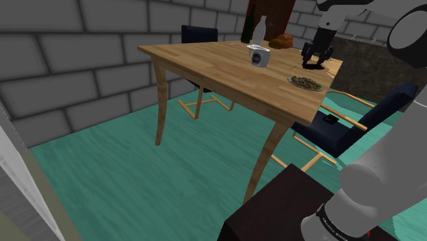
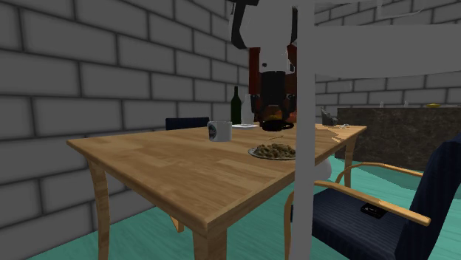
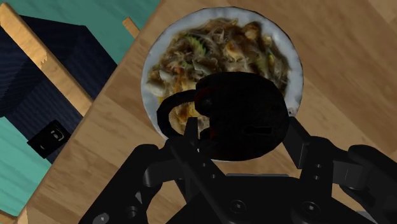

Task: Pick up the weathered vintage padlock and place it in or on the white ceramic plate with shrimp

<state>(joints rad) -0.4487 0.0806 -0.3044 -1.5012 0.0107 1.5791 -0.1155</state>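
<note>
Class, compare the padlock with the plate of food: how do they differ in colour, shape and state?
The padlock is near-black; the plate is white-rimmed and heaped with brownish noodle-like food. The padlock is a chunky body with a shackle loop; the plate is a flat disc. The padlock is clasped in the gripper; the plate lies free on the wooden table. Shared: both have rounded outlines.
</note>
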